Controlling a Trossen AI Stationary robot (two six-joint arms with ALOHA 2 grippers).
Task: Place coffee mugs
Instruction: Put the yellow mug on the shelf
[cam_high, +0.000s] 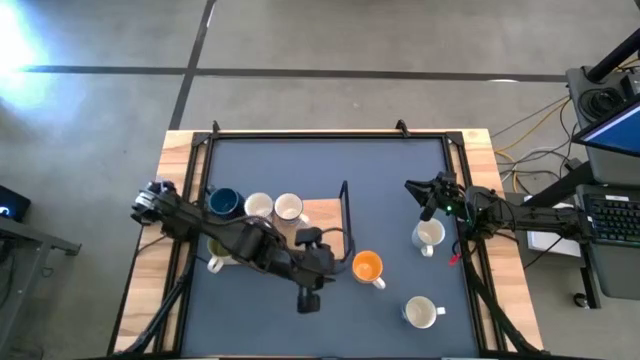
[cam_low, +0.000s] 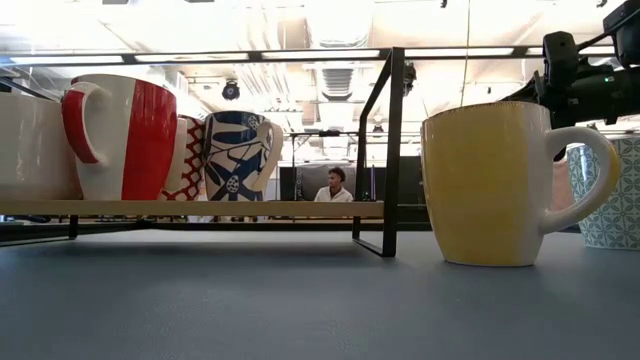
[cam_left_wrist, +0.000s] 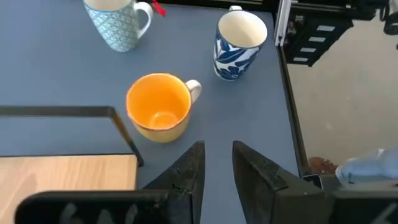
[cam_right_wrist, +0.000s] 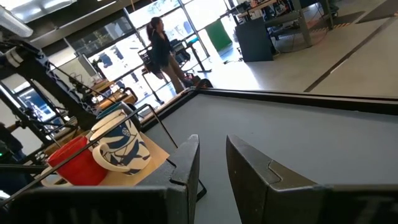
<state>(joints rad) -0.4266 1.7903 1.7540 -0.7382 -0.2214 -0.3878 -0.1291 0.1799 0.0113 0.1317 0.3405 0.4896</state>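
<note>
An orange mug (cam_high: 368, 267) (cam_left_wrist: 158, 107) stands upright on its base on the blue mat, handle toward the right edge. My left gripper (cam_high: 338, 262) (cam_left_wrist: 217, 149) hangs open just left of it, slanting down, with nothing between its fingers. A dark blue mug (cam_high: 223, 203) and two white mugs (cam_high: 258, 207) (cam_high: 290, 208) stand on a wooden shelf (cam_high: 322, 212). A red-and-white mug (cam_low: 120, 135) also stands there. Two more white mugs (cam_high: 428, 236) (cam_high: 421, 312) stand on the mat at the right. My right gripper (cam_high: 412, 187) (cam_right_wrist: 212, 142) waits open at the far right.
The shelf's black metal frame (cam_high: 345, 205) (cam_low: 392, 150) rises just left of the orange mug. Another mug (cam_high: 218, 255) sits partly under my left arm. Aluminium rails (cam_high: 465, 250) edge the mat. Bare mat lies between the orange mug and the right-hand mugs.
</note>
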